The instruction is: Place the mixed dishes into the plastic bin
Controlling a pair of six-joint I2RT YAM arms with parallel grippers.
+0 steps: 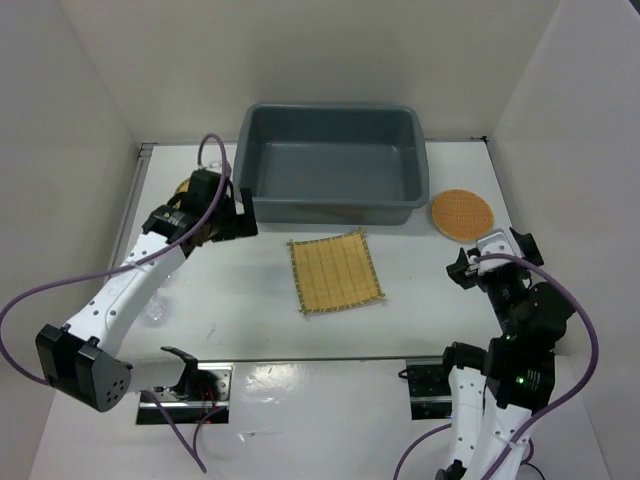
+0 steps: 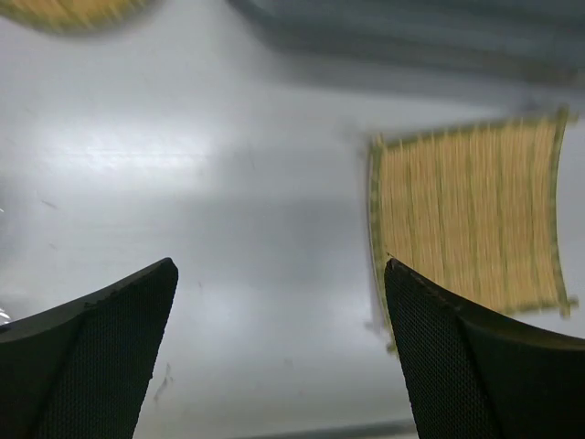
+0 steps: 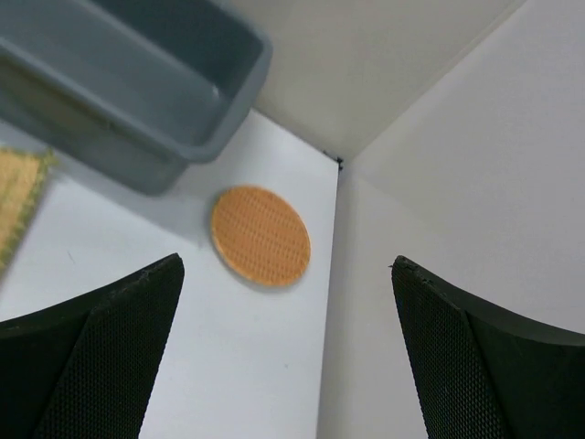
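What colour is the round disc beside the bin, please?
Orange round disc, shown best in the right wrist view.

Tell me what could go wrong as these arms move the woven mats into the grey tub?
The square mat lies flat, so the open left gripper might just push it along instead of lifting it. The orange disc sits near the side wall and the grey bin, so the open right gripper could bump either. What looks like a small clear glass beside the left arm could get knocked.
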